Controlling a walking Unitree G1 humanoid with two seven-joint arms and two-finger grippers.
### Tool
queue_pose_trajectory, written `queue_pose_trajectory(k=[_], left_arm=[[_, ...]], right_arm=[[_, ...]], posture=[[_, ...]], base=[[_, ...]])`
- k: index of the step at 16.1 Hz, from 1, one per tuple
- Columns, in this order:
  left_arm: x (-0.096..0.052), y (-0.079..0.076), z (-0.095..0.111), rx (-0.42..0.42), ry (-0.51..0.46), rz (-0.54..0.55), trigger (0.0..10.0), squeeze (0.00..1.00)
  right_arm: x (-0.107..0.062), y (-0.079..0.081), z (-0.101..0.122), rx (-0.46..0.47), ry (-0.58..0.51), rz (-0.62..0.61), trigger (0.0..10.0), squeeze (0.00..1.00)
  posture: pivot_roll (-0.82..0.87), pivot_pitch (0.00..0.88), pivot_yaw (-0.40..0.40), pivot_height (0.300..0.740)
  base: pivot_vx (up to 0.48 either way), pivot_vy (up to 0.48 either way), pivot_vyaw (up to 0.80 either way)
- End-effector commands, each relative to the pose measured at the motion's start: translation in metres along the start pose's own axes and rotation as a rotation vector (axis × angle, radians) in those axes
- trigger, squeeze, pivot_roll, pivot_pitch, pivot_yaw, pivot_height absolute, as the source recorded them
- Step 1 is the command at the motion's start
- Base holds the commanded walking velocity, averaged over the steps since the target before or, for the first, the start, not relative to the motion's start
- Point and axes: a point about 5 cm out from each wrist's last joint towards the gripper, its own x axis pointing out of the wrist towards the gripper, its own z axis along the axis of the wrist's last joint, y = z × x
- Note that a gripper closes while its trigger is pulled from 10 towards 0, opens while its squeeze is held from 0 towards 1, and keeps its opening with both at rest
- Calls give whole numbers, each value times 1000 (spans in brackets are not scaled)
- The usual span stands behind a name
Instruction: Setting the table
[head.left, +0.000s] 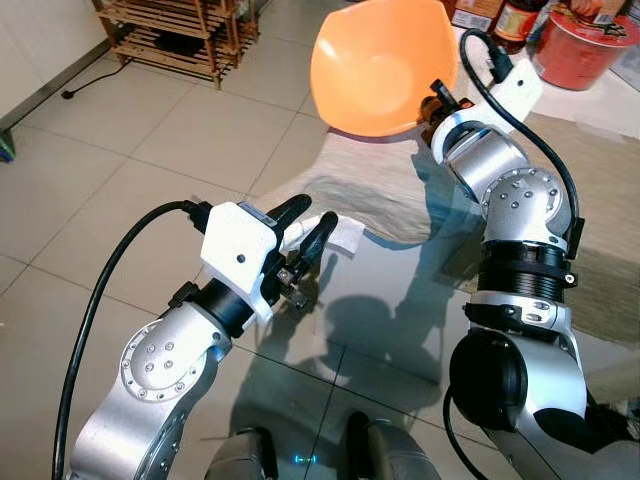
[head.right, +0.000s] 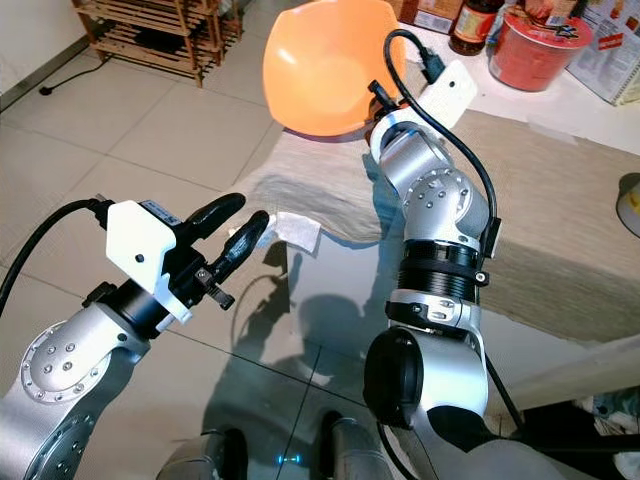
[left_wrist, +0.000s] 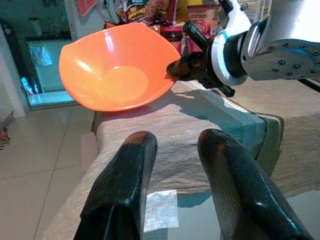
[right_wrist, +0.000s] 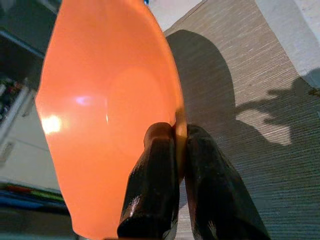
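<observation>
Table (head.right: 340, 290): white top in front of us, with a beige woven runner (head.left: 400, 190) draped over the near part.
Bowl (head.left: 385, 65): big orange one, tilted up in the air over the runner's far-left corner.
Right gripper (right_wrist: 180, 150): we've got it clamped on the bowl's rim, one finger inside, one outside.
Left gripper (head.left: 305, 235): hovering near the table's left edge, fingers spread, nothing in them.
Tag (left_wrist: 160, 210): small white bit hanging at the runner's edge.

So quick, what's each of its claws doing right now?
Left gripper: open, holding nothing, beside the table edge.
Right gripper: shut on the orange bowl's rim, bowl lifted over the table runner.
</observation>
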Motion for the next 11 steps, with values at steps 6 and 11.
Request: queue_pose_trajectory(k=[6, 11], left_arm=[[0, 4, 8, 26, -29, 15, 10000, 0], [2, 14, 12, 26, -67, 88, 10000, 0]], right_arm=[[-3, -26, 21, 159, -120, -82, 0, 0], [-20, -7, 45, 256, -331, 223, 8118, 0]], posture=[[-25, 202, -14, 740], [-27, 197, -12, 740]], base=[[0, 0, 0], [0, 0, 0]])
